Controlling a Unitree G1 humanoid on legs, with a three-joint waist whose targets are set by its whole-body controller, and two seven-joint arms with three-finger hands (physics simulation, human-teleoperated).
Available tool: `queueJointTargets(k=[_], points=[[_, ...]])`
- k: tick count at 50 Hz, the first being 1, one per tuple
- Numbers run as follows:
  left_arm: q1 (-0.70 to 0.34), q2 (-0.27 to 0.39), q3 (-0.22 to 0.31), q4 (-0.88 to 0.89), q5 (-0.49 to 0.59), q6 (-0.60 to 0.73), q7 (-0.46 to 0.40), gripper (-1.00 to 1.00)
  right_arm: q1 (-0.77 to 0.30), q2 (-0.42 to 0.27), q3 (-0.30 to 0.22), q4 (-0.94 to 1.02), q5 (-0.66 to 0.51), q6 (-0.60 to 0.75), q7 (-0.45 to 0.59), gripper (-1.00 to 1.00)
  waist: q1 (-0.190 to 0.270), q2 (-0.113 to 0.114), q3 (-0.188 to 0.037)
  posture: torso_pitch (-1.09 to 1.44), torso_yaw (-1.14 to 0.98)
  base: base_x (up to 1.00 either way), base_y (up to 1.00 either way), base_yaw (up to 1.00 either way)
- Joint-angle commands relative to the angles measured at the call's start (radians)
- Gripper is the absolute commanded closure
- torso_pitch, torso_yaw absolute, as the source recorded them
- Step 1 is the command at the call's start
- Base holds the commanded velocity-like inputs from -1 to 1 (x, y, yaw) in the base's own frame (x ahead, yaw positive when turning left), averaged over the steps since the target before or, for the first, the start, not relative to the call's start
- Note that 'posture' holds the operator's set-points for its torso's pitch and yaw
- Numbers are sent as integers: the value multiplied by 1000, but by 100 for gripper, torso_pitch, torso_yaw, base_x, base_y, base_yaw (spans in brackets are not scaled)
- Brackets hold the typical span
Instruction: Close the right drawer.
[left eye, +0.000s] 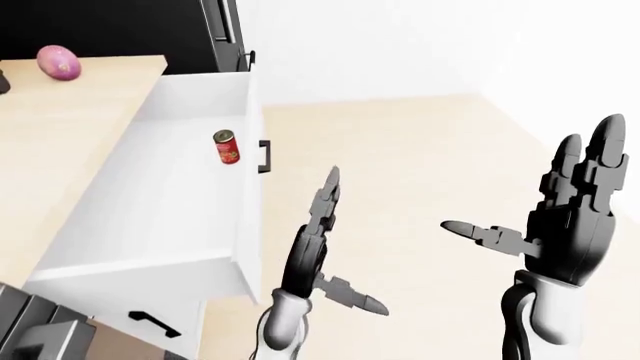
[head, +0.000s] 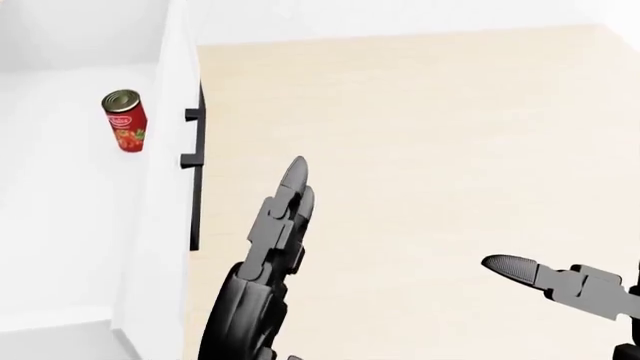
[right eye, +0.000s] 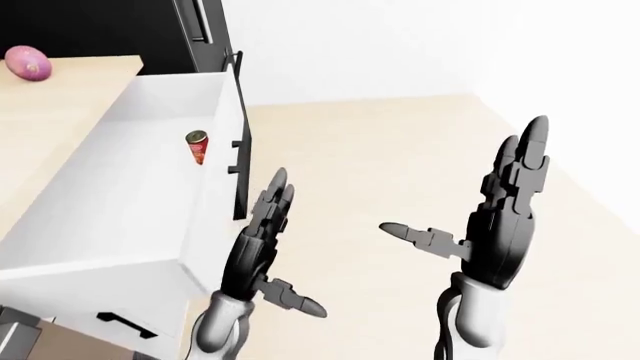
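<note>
The right drawer (left eye: 170, 217) is pulled far out of the counter, a white box open to the top. A red can (left eye: 227, 147) lies inside it near the front panel. The black handle (left eye: 264, 156) sticks out of that panel toward the floor side. My left hand (left eye: 335, 236) is open, fingers straight and pointing up the view, just right of the drawer front and apart from it. The right hand (left eye: 540, 214) is raised at the right, open, thumb pointing left. In the head view the can (head: 126, 120), the handle (head: 192, 135) and the left hand (head: 268, 255) show too.
A wooden counter top (left eye: 60, 135) lies left of the drawer, with a purple round thing (left eye: 58, 61) on it. A black appliance (left eye: 120, 26) stands at the top left. A lower drawer front with a black handle (left eye: 150, 322) sits below. Pale wood floor (left eye: 420, 142) spreads to the right.
</note>
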Motion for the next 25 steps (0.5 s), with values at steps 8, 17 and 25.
queueJointTargets(k=[8, 17, 25], points=[[-79, -43, 59, 99, -25, -5, 72, -100, -14, -6, 0, -28, -3, -30, -1, -100, -3, -6, -18, 0, 0, 0, 0, 0], [-127, -64, 90, 196, -2, 28, 158, -100, -17, -6, 9, -20, -12, -28, -3, -100, -5, -6, -22, 0, 0, 0, 0, 0], [-163, -81, 116, 279, 21, 22, 228, -100, -20, -4, 17, -10, -21, -34, -11, -100, -5, -7, -24, 0, 0, 0, 0, 0]])
